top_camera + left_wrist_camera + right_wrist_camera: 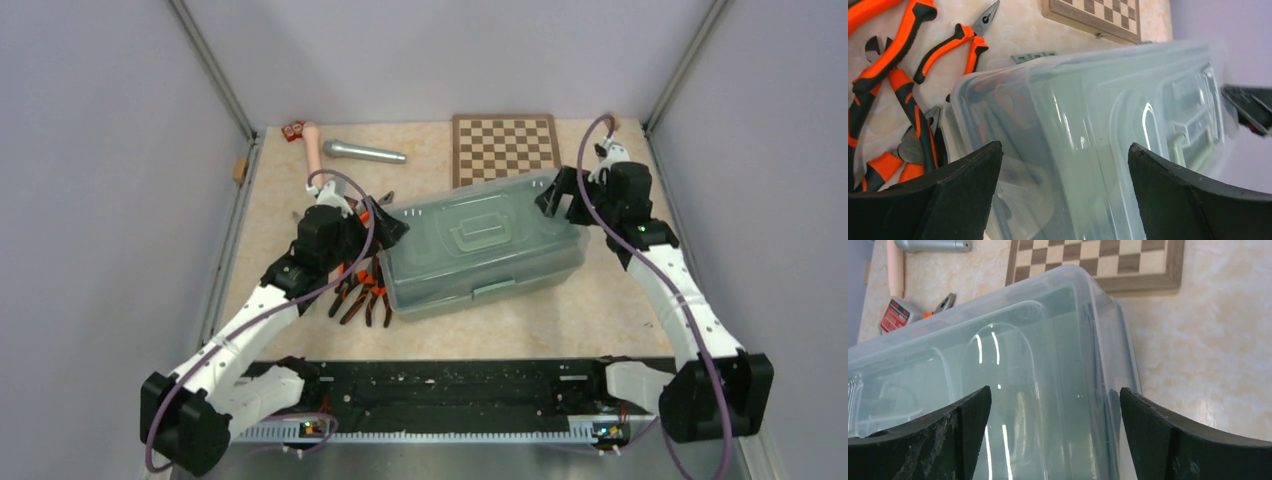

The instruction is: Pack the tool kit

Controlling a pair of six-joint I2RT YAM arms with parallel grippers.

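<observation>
Heads up, your left gripper (388, 222) and right gripper (556, 200) gape wide at opposite ends of the toolbox (480, 250), along its long axis.

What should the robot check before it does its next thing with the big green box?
1. The left gripper is open at the left end of the box: ok.
2. The right gripper is open at the right end: ok.
3. The lid is up for packing: not ok, it lies shut on the box.
4. The pliers are inside: not ok, several lie on the table left of the box.
5. The front latch is fastened: cannot tell.
</observation>
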